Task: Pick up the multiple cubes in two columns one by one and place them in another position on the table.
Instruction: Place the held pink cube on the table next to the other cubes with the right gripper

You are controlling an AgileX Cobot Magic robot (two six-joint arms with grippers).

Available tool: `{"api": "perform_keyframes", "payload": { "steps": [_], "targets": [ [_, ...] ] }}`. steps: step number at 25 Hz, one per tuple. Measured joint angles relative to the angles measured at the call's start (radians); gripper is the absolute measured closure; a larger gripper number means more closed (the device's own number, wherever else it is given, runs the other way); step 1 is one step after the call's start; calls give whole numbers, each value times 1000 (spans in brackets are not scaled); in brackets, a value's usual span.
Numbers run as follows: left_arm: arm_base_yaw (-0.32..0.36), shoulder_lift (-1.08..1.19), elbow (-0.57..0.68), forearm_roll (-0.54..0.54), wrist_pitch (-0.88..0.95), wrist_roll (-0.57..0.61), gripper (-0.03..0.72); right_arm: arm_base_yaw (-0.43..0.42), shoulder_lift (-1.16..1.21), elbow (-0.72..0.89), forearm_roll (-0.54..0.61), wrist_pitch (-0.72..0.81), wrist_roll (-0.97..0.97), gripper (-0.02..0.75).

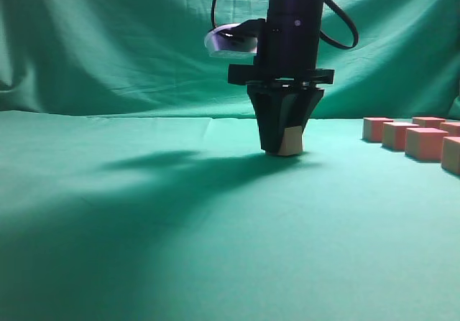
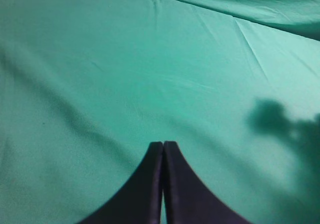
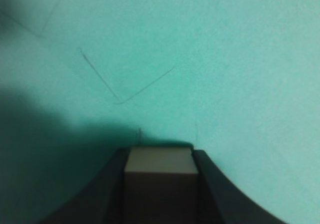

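One cube (image 1: 292, 143) in right hand (image 1: 283, 149), at least six cubes (image 1: 425, 142) aside on table (image 1: 144, 213)

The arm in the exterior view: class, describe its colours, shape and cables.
A black cylindrical arm ends in a black pincer whose two fingers taper downward. A black cable loops beside it, and a pale, rounded camera housing sits on its side.

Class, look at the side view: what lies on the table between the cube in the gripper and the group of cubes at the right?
Nothing: the exterior view shows only bare green table between the held cube and the cubes.
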Motion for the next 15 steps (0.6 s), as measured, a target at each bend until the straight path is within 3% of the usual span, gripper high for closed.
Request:
{"api": "perform_keyframes", "payload": {
  "steps": [3,10,13,14,15],
  "targets": [
    [0,0,0,0,0,0,688,0,0,0,0,0,2,465],
    [0,0,0,0,0,0,688,0,10,-12,4,15,4,118],
    [0,0,0,0,0,0,688,0,12,-66,4,55,20,95],
    [0,0,0,0,0,0,688,0,12,-89,4,69,29,55],
    [0,0,0,0,0,0,688,0,12,-118,4,80,38,69]
  ]
}}
